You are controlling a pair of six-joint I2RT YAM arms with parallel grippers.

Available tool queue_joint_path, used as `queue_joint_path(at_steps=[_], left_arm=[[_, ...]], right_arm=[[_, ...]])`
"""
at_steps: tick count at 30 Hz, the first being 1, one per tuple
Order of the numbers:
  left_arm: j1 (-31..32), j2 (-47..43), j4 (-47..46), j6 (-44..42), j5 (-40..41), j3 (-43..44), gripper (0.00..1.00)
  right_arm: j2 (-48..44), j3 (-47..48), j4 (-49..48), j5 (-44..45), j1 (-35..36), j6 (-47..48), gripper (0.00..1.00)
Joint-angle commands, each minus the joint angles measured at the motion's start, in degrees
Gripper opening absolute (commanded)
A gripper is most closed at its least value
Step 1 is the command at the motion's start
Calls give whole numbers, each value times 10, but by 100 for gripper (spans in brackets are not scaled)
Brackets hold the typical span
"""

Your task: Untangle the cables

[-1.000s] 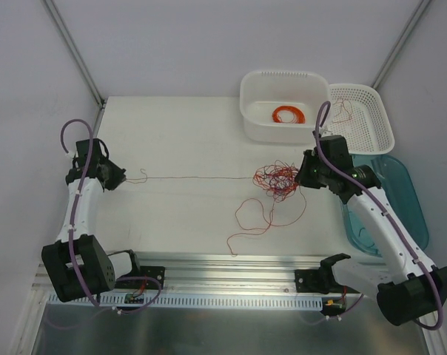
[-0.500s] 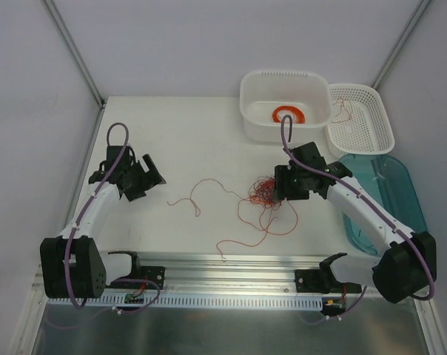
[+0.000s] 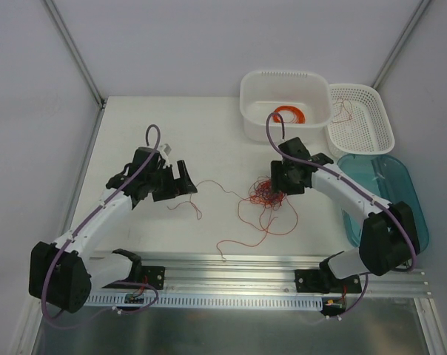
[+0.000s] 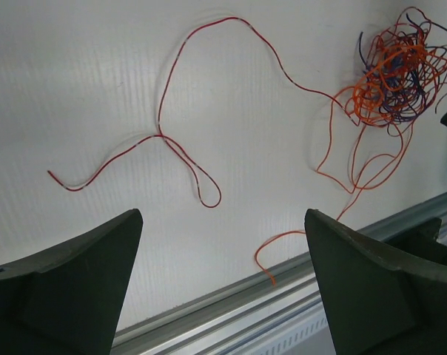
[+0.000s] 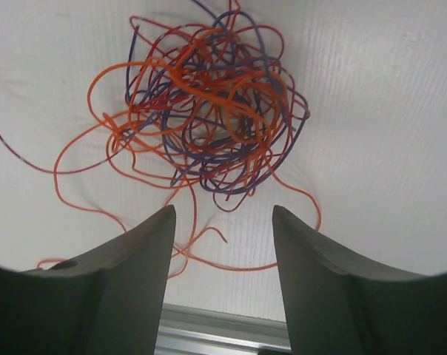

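The cables form a knot [image 3: 271, 190] of red, orange and dark purple wires at mid-table, also visible in the left wrist view [image 4: 395, 72] and filling the right wrist view [image 5: 209, 111]. One thin red strand [image 3: 197, 198] [image 4: 164, 133] lies slack and curly to the knot's left. An orange strand [image 3: 262, 222] loops toward the front rail. My left gripper [image 3: 185, 177] [image 4: 223, 214] hovers open above the red strand's left part, holding nothing. Just over the knot's far side my right gripper [image 3: 283, 182] [image 5: 223, 211] stands open and holds nothing.
A white tub [image 3: 283, 75] at the back holds a neat orange ring coil [image 3: 288, 115]. Beside it a white mesh basket [image 3: 385, 129] contains a few red strands [image 3: 343, 108]. A teal tray [image 3: 402, 194] lies at the right edge. An aluminium rail [image 3: 231, 263] runs along the front.
Both grippers opened. The left let go of the taut red strand, which now lies slack, and moved right toward the middle. The right arm shifted left over the knot.
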State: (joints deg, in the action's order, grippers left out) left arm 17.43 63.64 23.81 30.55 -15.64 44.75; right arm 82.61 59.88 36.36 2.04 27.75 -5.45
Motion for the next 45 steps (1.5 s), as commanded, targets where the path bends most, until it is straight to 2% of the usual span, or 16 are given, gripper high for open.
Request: queue_joint_path(at_steps=[1,5,8,12,13,15,16,17,21,24,37,45], left_arm=[[24,12,-44,-31,-14,24,93],[43,58,-73,-87,-40,70,93],[57,90,-75,-123,-48,109,94],[71,115,-84,-146,-49,130,94],[75,118,-86,-151,-50,132,94],[82,125,-91,-156,-49,132,94],[91,127,-97,-162,-50,129,93],[95,132,-100,-166,-51,128,94],[119,148,-119,-174,-47,118,91],[134,164,-130,-166,-40,117,89],[202,258,-165,-122,-23,133,79],[219,328,-177,-107,3,133,70]], right_arm=[[-5,0,-21,56,-1,-99,59],[0,-45,-82,69,-1,-200,59],[34,-47,-106,81,-1,-234,60],[69,-59,-143,88,2,-252,51],[73,-59,-153,83,7,-232,39],[80,-54,-165,67,15,-199,24],[80,-50,-169,56,23,-163,8],[77,-50,-182,45,27,-143,1],[62,-55,-212,-45,40,-64,1],[48,-53,-219,-76,52,-18,1],[35,-25,-223,-114,100,-1,1],[21,-22,-231,-126,123,-3,1]])
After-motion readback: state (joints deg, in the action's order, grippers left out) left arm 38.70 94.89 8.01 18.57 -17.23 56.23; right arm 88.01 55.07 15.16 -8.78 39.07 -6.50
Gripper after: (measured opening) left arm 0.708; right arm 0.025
